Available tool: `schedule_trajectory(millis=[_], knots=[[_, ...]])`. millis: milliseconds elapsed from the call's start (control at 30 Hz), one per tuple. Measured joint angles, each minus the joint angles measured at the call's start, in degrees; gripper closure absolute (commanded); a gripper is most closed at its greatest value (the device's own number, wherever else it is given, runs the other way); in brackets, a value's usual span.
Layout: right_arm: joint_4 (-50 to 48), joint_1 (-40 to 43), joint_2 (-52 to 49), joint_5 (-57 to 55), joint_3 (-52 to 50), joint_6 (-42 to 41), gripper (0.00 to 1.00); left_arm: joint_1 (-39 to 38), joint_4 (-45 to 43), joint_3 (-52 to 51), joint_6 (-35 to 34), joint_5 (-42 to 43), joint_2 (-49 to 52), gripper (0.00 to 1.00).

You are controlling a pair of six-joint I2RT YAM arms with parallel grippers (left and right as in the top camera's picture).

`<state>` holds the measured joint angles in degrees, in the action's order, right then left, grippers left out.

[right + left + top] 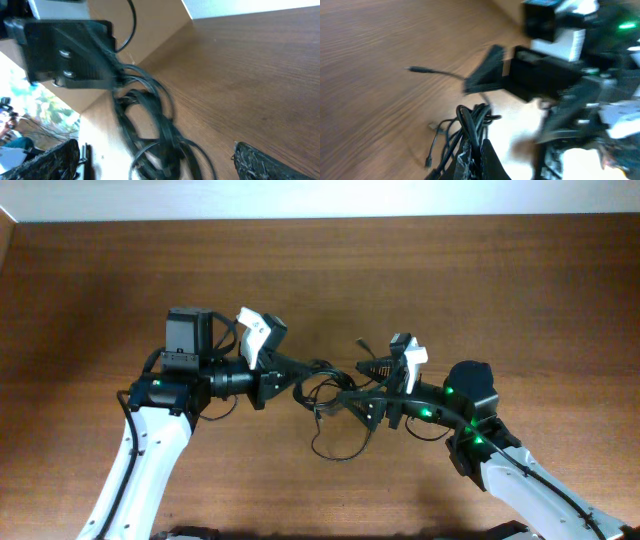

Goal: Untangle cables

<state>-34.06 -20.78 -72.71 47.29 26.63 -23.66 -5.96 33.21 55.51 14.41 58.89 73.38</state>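
Note:
The cables (325,392) are thin black cords tangled in a bundle between my two grippers, with a loop hanging toward the front (335,450) and a plug end (361,343) sticking out behind. My left gripper (288,378) is shut on the left side of the bundle; in the left wrist view the cords (470,122) run into its closed jaws (481,157). My right gripper (366,406) is open at the bundle's right side. In the right wrist view its fingers (160,165) are spread wide, with the cables (150,125) between them.
The brown wooden table (480,270) extends all around. A free plug end (415,70) sticks out in the air above the wood in the left wrist view. The other arm's gripper body (70,50) fills the upper left of the right wrist view.

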Motion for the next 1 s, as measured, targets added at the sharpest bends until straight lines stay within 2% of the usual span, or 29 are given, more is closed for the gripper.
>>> schedule_trajectory(millis=[67, 133, 167, 233, 267, 300, 333, 367, 433, 500, 567, 633, 733, 767, 833, 900, 1000], knots=[[2.58, 0.0, 0.0, -1.25, -0.02, 1.73, 0.02, 0.0, -0.11, 0.0, 0.46, 5.86, 0.0, 1.0], [2.8, 0.0, 0.0, -2.03, -0.02, 2.89, 0.14, 0.0, -0.24, 0.0, 0.85, 11.56, 0.0, 1.0], [2.82, 0.0, 0.0, -1.66, -0.02, 3.41, 0.35, 0.0, -0.5, 0.0, 0.92, 12.92, 0.0, 1.0], [2.75, 0.0, 0.0, 1.33, -0.02, 3.65, 0.87, 0.0, -2.95, -0.02, 1.09, 14.51, 0.0, 1.0], [2.54, 0.0, 0.0, 3.04, -0.02, 3.23, 0.96, 0.0, -4.35, -0.02, 1.07, 14.71, 0.0, 0.95], [1.38, -0.02, 0.0, 4.15, -0.02, 1.97, 0.96, 0.0, -4.44, -0.02, 1.07, 14.49, 0.0, 0.69], [-0.61, -0.04, 0.0, 4.87, -0.07, -0.42, 0.96, -0.02, -4.55, -0.02, 0.98, 13.46, 0.0, 0.11], [-2.16, -0.04, -0.04, 4.92, -0.15, -2.56, 0.96, 0.0, -5.01, 0.0, 0.68, 11.47, -0.02, 0.01], [-4.76, -0.04, -0.11, 2.43, -0.31, -9.01, 0.96, 0.0, -5.03, 0.0, -4.42, 5.01, -0.09, 0.01], [-4.55, 0.0, -0.11, -2.23, -0.33, -13.92, 0.96, 0.15, -6.01, 0.0, -13.16, 0.5, -0.09, 0.01], [-4.59, 0.0, -0.11, -7.15, -0.33, -18.8, 0.96, 1.49, -6.78, 0.0, -25.03, -2.43, -0.11, 0.01], [-4.57, 0.0, -0.11, -9.31, -0.33, -21.73, 0.96, 1.97, -6.84, 0.0, -31.54, -4.26, -0.11, 0.01], [-4.57, 0.0, -0.11, -9.38, -0.33, -25.0, 0.96, -2.05, -6.91, -0.02, -33.99, -8.68, -0.11, 0.0], [-4.57, 0.0, -0.11, -9.07, -0.33, -25.68, 0.96, -3.39, -6.95, -0.04, -34.25, -10.21, -0.11, 0.04], [-4.57, 0.0, -0.11, -8.17, -0.33, -26.14, 0.96, -6.03, -10.69, -0.5, -35.12, -13.2, -0.02, 0.29], [-4.55, 0.0, -0.13, -6.67, -0.37, -26.51, 0.96, -7.74, -15.67, -0.57, -35.28, -14.34, 0.87, 1.0], [-4.55, 0.0, -0.17, -5.09, -0.39, -26.99, 0.96, -8.66, -17.57, -0.55, -35.32, -16.22, 3.1, 1.0]])
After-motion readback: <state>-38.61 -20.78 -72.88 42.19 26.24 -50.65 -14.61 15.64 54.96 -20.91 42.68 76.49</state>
